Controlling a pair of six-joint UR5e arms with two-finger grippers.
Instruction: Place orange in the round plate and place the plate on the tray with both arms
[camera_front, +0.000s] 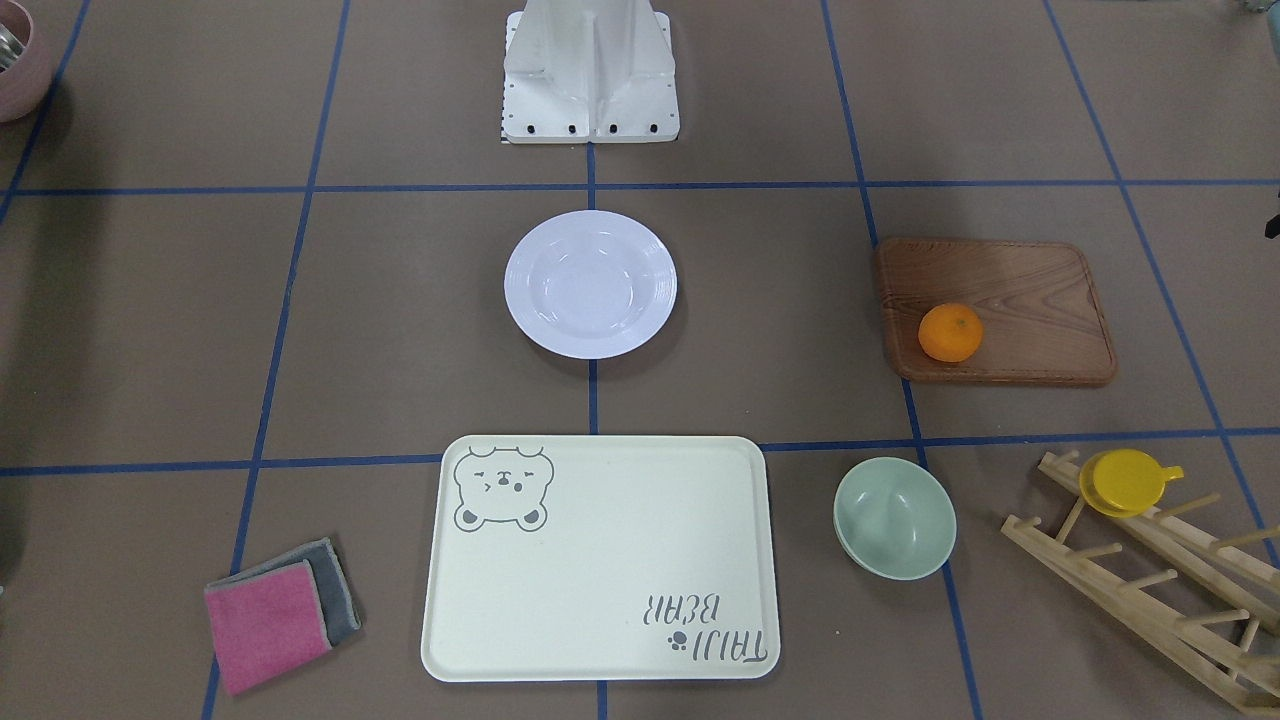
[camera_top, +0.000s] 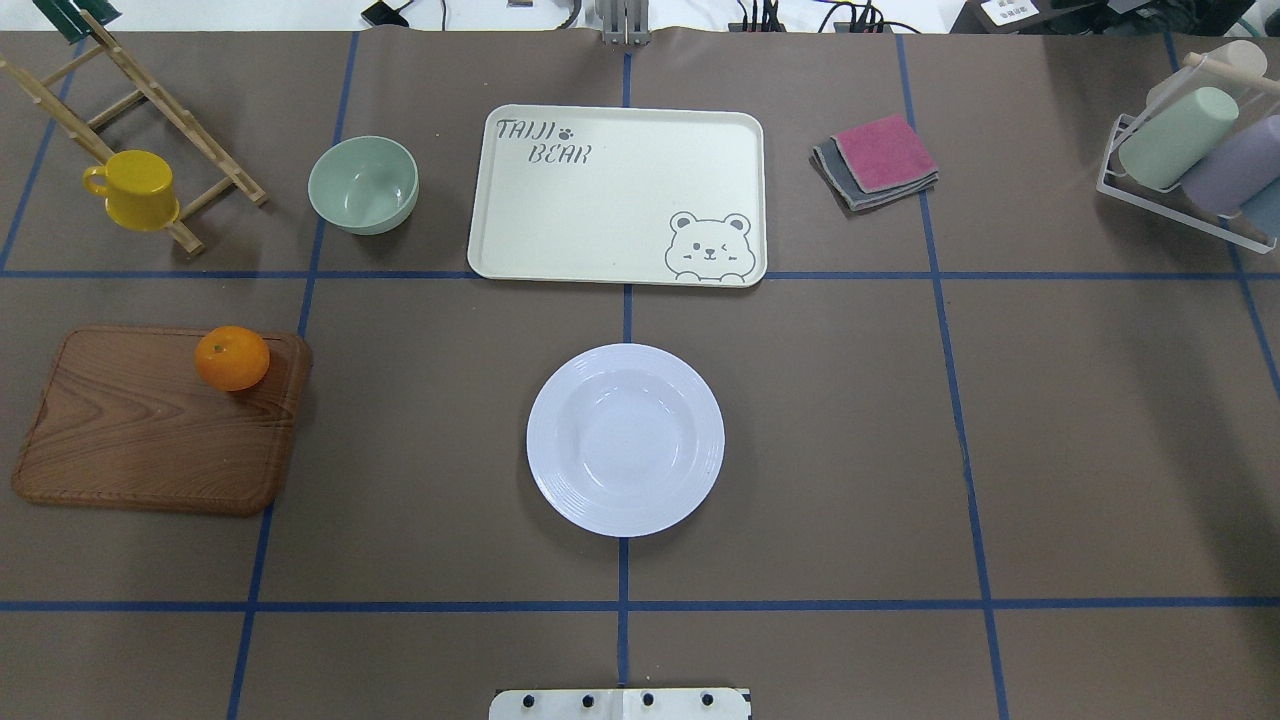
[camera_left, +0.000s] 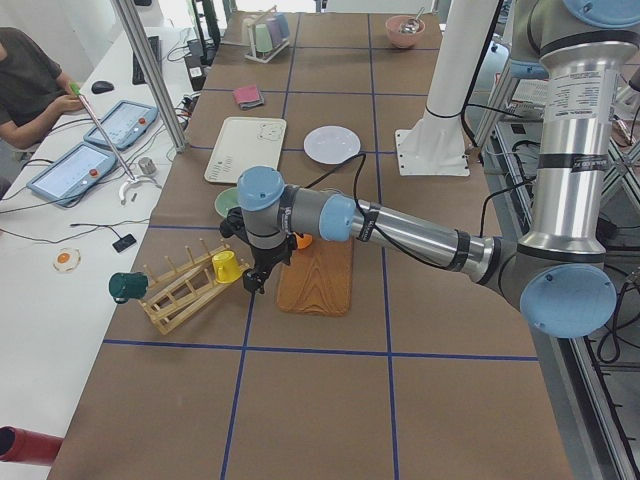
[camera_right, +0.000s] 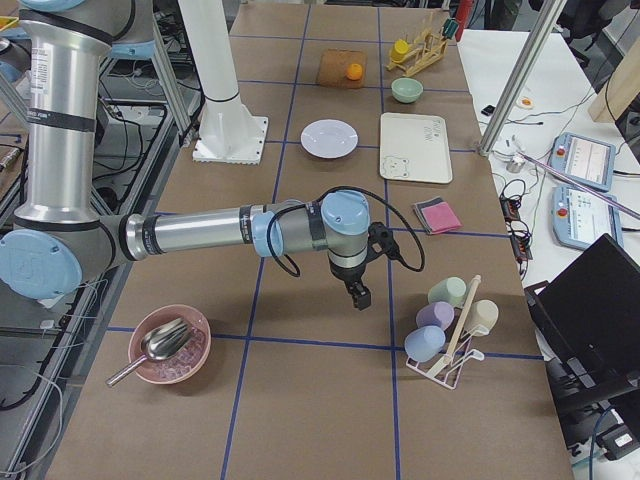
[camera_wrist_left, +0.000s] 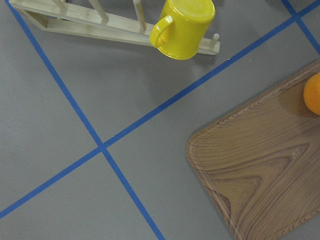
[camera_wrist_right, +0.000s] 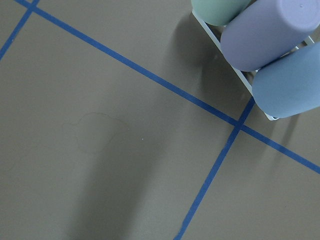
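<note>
Nothing is done yet, as I judge. On the counter the tray lies bare, far centre. The wooden board lies left. The round plate sits empty, nearer than the tray. The orange rests on the board. The left hand and right hand are both released.

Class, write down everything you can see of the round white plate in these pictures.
The round plate is glossy white, perhaps ceramic or melamine, with a wide rim of fine concentric ridges and a shallow smooth well. It lies flat, right way up and empty, on the brown table cover, centred over a blue tape line, between the robot's base and the tray, apart from both. Only that cover touches it.
</note>
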